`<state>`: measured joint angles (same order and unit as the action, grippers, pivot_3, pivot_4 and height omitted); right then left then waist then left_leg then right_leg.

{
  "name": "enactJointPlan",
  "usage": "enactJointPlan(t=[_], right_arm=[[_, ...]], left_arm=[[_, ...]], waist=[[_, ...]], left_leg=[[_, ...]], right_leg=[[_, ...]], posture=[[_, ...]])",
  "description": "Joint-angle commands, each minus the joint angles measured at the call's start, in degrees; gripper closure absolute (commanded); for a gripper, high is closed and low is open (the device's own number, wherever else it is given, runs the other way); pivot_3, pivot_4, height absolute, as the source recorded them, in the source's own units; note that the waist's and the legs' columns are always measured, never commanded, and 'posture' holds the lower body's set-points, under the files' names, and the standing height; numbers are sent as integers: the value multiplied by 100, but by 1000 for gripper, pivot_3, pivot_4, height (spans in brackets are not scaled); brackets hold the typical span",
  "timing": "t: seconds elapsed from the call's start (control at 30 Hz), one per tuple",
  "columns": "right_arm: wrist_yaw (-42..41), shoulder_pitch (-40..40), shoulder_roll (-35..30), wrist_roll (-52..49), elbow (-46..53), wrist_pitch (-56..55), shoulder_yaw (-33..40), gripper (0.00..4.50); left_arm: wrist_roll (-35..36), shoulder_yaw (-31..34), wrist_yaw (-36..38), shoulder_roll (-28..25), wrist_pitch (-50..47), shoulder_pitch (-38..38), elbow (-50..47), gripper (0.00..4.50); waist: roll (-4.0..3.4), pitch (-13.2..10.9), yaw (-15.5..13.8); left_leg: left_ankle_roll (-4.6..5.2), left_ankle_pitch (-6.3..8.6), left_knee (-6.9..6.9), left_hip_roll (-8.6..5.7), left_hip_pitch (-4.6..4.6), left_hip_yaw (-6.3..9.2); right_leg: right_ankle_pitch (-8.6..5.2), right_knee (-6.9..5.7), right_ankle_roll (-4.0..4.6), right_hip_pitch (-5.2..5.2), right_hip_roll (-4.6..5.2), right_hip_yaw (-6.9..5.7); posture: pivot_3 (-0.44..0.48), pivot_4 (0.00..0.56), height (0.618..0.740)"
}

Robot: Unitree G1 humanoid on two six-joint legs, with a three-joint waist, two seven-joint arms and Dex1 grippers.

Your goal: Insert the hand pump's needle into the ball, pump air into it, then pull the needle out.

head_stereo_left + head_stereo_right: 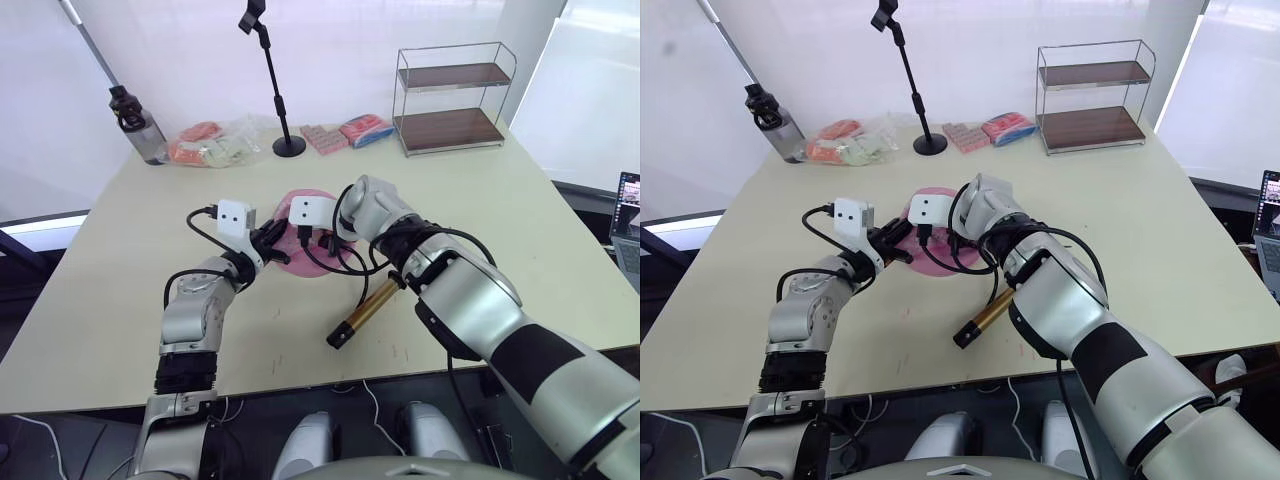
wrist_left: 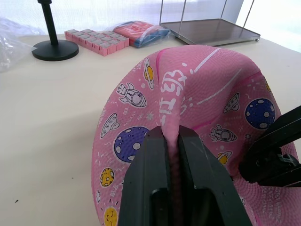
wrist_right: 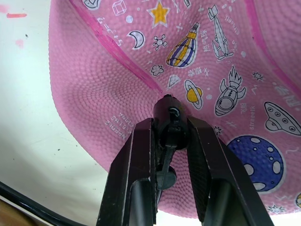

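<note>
Left tool pinched on soft fold of limp, deflated pink rubber ball; right tool clamped on needle's small black fitting, best gripped there.

Your flattened pink ball sits mid-tabletop, needle fitting pressed against it; the gold hand pump lies nearby.

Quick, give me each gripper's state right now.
Left gripper: shut on a pinched fold of the ball.
Right gripper: shut on the needle fitting, pressed against the ball.
</note>
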<state>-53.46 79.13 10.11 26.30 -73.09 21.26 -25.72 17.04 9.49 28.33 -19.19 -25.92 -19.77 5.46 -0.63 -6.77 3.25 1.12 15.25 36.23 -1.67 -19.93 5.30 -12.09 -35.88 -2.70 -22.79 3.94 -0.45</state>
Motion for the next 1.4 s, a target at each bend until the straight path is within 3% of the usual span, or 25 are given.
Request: enactJointPlan(t=[0.03,0.5,1.03,1.4], right_arm=[[135,-439,699,-132,-348,59,66,4146],[313,-697,837,155,-381,-563,-303,4146],[500,-637,992,-76,-368,-857,-87,4146],[706,-837,987,525,-466,-676,-790,4146]], left_arm=[[3,-470,110,201,-522,295,273,4500],[39,-391,58,218,-586,373,131,4500],[44,-404,72,285,-623,433,102,4500],[50,-385,48,330,-625,479,42,4500]], waist=[[0,0,12],[-6,-3,72],[-26,-13,74],[-47,-1,74]], left_leg=[[0,0,0,-3,0,3],[-5,3,-2,-14,5,49],[-26,15,-5,-18,17,104],[-27,15,-6,-35,17,118]], right_leg=[[0,0,0,0,3,1],[-1,0,-2,1,0,-1],[-1,0,-1,1,-2,-19],[-2,0,0,2,6,-18]], posture=[[0,150,740],[0,150,740],[0,150,740],[0,150,740]])
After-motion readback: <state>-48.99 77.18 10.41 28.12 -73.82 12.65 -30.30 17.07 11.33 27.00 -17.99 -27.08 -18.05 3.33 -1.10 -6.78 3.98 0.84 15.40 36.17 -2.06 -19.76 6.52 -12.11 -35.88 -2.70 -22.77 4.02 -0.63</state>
